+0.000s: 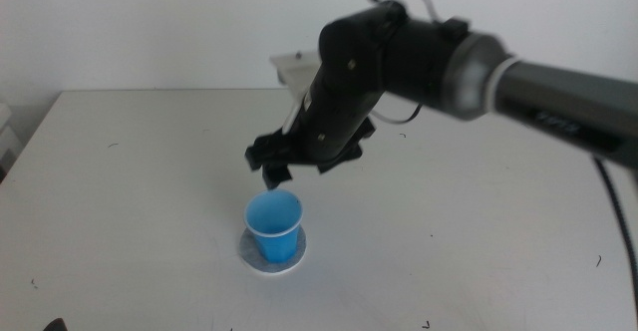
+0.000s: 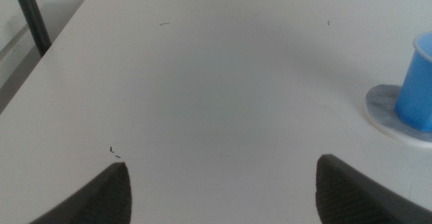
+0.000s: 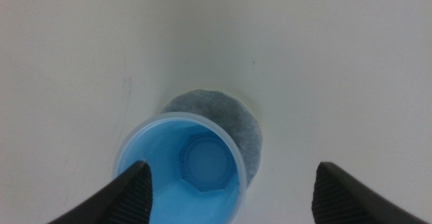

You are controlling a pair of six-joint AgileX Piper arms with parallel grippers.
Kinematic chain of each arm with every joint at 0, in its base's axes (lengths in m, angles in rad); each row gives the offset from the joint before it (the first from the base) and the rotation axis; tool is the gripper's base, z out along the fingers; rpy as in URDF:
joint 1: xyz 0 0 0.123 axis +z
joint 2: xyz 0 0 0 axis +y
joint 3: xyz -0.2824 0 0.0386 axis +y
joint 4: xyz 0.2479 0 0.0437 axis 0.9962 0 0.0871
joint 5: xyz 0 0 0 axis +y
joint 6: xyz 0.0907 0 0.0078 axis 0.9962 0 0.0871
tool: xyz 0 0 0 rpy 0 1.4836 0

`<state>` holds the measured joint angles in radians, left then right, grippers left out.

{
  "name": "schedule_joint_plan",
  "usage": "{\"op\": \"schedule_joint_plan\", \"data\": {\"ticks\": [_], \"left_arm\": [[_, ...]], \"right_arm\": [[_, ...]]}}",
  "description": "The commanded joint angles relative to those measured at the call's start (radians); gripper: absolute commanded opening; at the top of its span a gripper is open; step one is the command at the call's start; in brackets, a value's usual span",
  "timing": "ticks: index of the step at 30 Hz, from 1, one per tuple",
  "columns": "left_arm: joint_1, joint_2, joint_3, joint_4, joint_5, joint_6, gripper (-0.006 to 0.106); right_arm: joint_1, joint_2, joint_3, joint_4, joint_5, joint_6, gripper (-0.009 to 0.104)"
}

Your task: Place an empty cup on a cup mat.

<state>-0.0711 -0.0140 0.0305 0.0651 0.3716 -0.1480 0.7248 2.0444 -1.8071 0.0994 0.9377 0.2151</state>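
The blue cup (image 1: 274, 225) stands upright on the grey cup mat (image 1: 255, 258) near the table's front middle. It is empty inside in the right wrist view (image 3: 196, 163), with the mat (image 3: 229, 119) showing behind it. My right gripper (image 1: 279, 171) hangs just above and behind the cup's rim, jaws open, holding nothing and clear of the cup. My left gripper (image 2: 223, 190) waits low at the table's front left, jaws open and empty. The left wrist view shows the cup (image 2: 417, 89) and the mat (image 2: 385, 109) at its edge.
A white piece is part of the right arm. A dark post (image 2: 30, 18) stands off the table's side in the left wrist view. The white table top (image 1: 130, 191) has a few small dark marks.
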Motion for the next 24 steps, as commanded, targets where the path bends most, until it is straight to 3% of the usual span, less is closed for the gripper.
{"op": "schedule_joint_plan", "data": {"ticks": [1, 24], "left_arm": [[0.001, -0.009, -0.006, 0.0, -0.067, -0.011, 0.105], [0.001, -0.009, -0.006, 0.0, -0.067, -0.011, 0.105]], "right_arm": [[-0.028, -0.137, -0.016, -0.046, -0.005, 0.003, 0.064], [-0.663, -1.171, 0.938, -0.068, -0.32, -0.075, 0.064]]}}
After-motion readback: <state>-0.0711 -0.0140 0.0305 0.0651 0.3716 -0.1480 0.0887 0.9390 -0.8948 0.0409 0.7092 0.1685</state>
